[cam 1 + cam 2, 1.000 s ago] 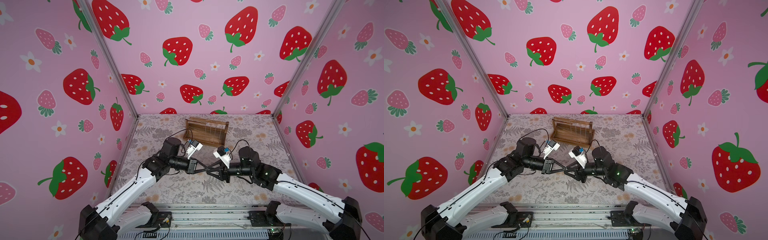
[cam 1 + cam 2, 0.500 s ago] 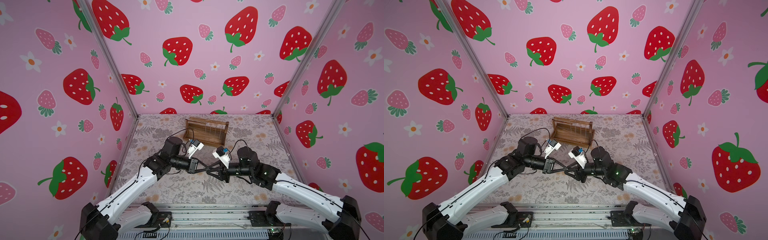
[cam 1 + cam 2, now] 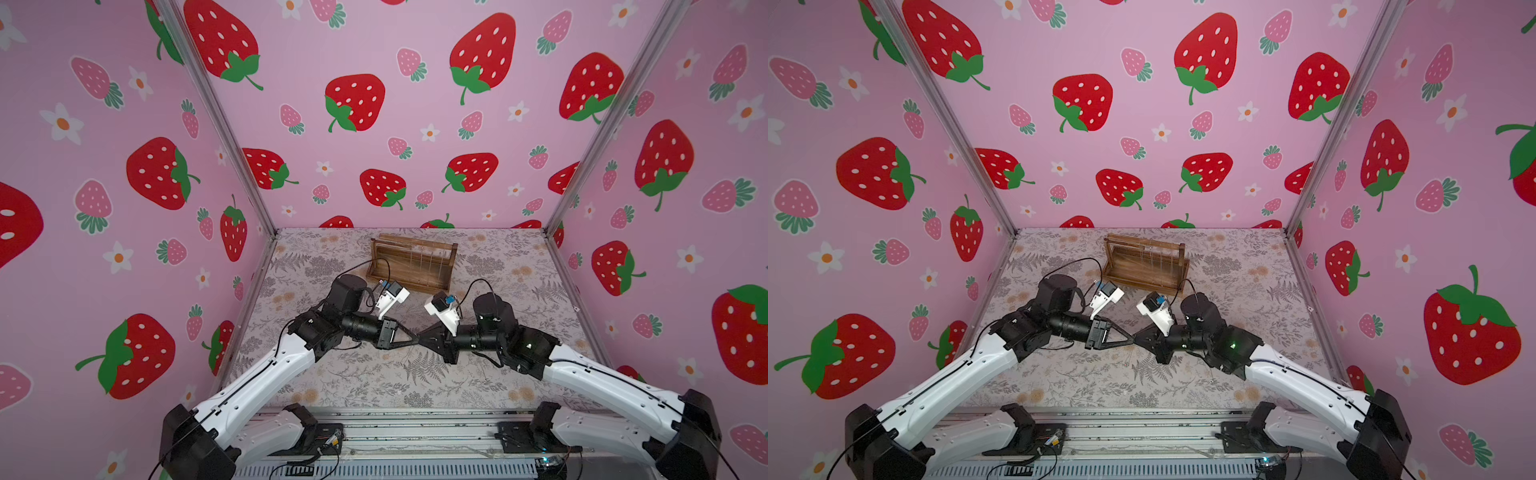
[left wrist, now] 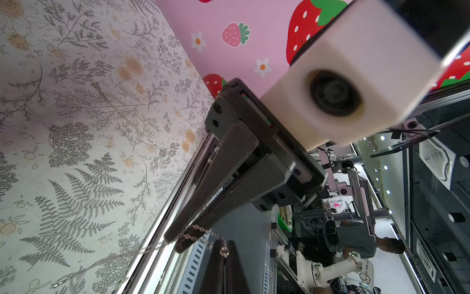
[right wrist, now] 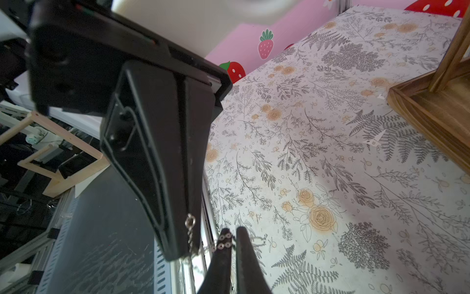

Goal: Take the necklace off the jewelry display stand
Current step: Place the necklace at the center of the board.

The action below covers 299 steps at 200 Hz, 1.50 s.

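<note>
The jewelry display stand (image 3: pixel 411 264) (image 3: pixel 1144 266), a dark wooden rack, stands at the back of the table with thin chains hanging from its top bar; its tray corner shows in the right wrist view (image 5: pixel 432 109). My two grippers meet tip to tip in mid-table, well in front of it. A silver necklace (image 4: pixel 193 233) (image 5: pixel 223 241) runs between them. The left gripper (image 3: pixel 414 336) (image 4: pixel 224 244) is shut on its end ring. The right gripper (image 3: pixel 421 337) (image 5: pixel 232 230) is shut on the chain a few links along.
The table (image 3: pixel 519 291) carries a floral cloth inside pink strawberry walls (image 3: pixel 353 104). A metal rail (image 3: pixel 415 428) runs along the front edge. More fine chain hangs over the cloth (image 4: pixel 161 153) below the grippers.
The right gripper's jaws have closed onto the chain. Both arms have stayed almost where they were, tips together.
</note>
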{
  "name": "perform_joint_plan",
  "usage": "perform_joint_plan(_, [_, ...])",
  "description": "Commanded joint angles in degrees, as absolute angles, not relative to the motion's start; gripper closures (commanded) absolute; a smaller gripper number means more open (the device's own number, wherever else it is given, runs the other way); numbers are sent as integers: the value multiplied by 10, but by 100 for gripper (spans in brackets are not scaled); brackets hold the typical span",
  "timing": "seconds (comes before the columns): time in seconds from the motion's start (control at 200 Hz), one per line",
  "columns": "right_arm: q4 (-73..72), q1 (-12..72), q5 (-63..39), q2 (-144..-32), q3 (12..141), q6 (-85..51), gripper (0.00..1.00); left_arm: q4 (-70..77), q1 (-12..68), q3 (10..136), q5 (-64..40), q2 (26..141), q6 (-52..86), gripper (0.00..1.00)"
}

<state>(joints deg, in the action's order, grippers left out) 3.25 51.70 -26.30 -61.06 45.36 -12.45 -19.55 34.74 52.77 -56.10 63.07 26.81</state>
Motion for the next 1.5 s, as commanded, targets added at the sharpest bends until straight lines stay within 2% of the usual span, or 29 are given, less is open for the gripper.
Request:
perform_joint_plan(0.0, [31, 517, -263, -600, 458, -128, 100, -210, 350, 549, -563, 632, 252, 100])
perform_joint_plan(0.1, [31, 518, -261, -593, 452, -138, 100, -214, 350, 553, -548, 631, 250, 100])
perform_joint_plan(0.235, [31, 521, -252, -580, 439, -153, 100, -215, 350, 564, -516, 624, 250, 63])
perform_joint_plan(0.3, [34, 524, -245, -574, 433, -161, 100, -218, 350, 574, -504, 621, 246, 56])
perform_joint_plan(0.47, [56, 536, -225, -551, 423, -185, 100, -244, 349, 604, -466, 617, 226, 54])
perform_joint_plan(0.735, [165, 559, -110, -533, 437, -243, 100, -256, 348, 593, -393, 613, 203, 57])
perform_joint_plan(1.281, [288, 566, 20, -470, 414, -353, 100, -236, 348, 578, -390, 623, 197, 59])
perform_joint_plan(1.491, [318, 566, 29, -445, 403, -373, 100, -235, 348, 576, -388, 628, 196, 59])
